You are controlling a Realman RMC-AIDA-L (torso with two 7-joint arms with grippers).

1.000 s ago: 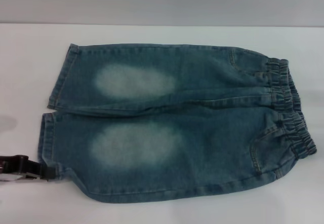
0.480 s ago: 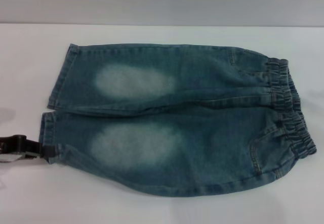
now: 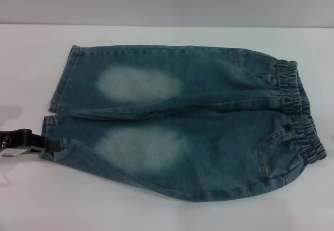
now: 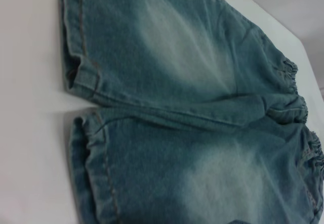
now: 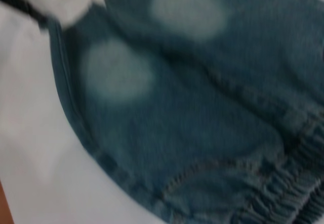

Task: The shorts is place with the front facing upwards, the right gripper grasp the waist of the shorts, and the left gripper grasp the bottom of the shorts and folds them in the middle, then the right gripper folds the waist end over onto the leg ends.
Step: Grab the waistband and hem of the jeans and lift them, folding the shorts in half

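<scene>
Change since earlier frames: left gripper [image 3: 47,146] has risen from the near corner of the near leg hem to mid-hem; the near edge of the shorts [image 3: 182,121] has drawn in, and its near-left corner is lifted.
Shorts position: spread front-up on the white table [image 3: 156,215], legs toward the robot's left, waist toward its right.
Waist of the shorts [image 3: 300,116]: gathered elastic band, lying flat at the right end, untouched.
Bottom of the shorts [image 3: 50,137]: two stitched hems side by side at the left end; far hem flat, near hem puckered at the gripper.
Left gripper state: black fingers reach in from the left edge and are clamped on the near leg's hem.
Right gripper: absent from the head view; its wrist camera looks down on the waistband [image 5: 283,193] and both faded patches from above.
Right gripper state: not holding the shorts; open or closed, cannot tell.
</scene>
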